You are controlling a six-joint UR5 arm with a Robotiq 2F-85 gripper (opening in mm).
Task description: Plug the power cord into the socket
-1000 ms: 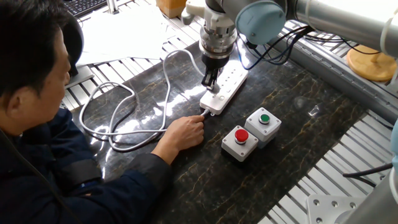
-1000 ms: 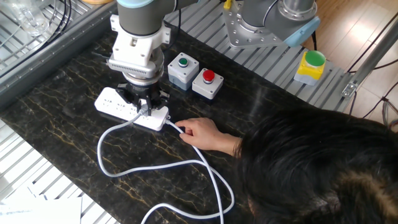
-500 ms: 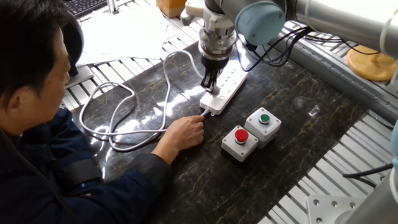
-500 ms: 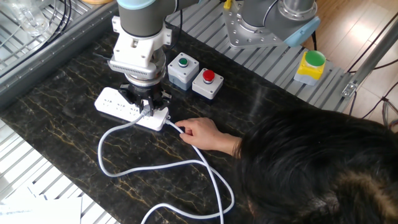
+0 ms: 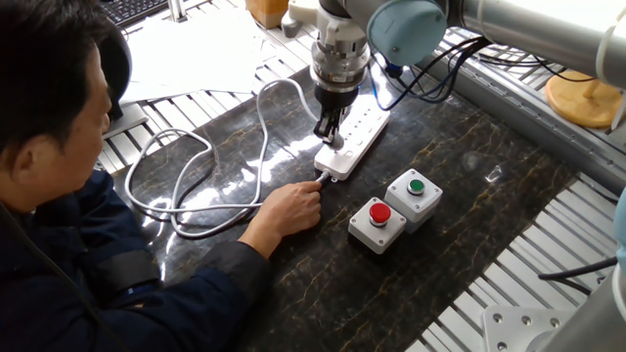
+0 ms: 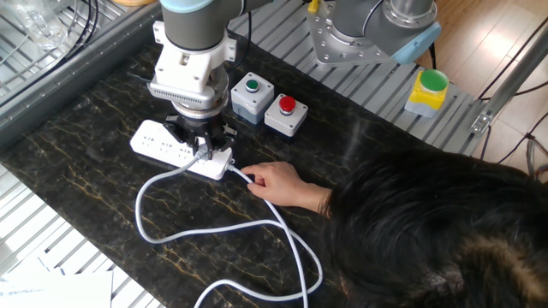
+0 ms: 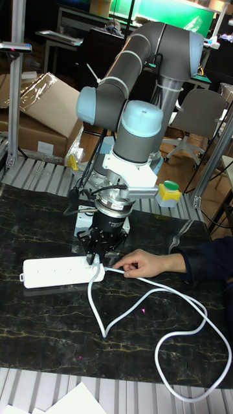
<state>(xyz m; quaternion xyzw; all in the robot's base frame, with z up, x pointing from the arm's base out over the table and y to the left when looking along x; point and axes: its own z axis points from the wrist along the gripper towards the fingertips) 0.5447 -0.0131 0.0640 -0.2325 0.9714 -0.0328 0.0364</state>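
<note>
The long white power strip (image 5: 360, 132) lies on the dark marble table, also seen in the other fixed view as the power strip (image 6: 161, 142) and in the tall view as the power strip (image 7: 55, 272). My gripper (image 5: 327, 133) points straight down over the socket at the strip's near end. It is shut on the small white plug of the power cord (image 5: 262, 117). The fingers hide part of the plug and the socket under it. From the gripper (image 6: 199, 151) the cord (image 6: 150, 235) runs off in loose loops. The gripper (image 7: 97, 258) also shows in the tall view with the cord (image 7: 103, 323).
A person's hand (image 5: 291, 206) rests on the table at the strip's near end and pinches a white cable there. Two grey button boxes stand beside the strip, a green one (image 5: 416, 189) and a red one (image 5: 379, 219). The person's head and arm fill the left foreground.
The arm has crept sideways very slightly. The gripper stays over the same end of the strip, and the hand and cord loops have not moved.
</note>
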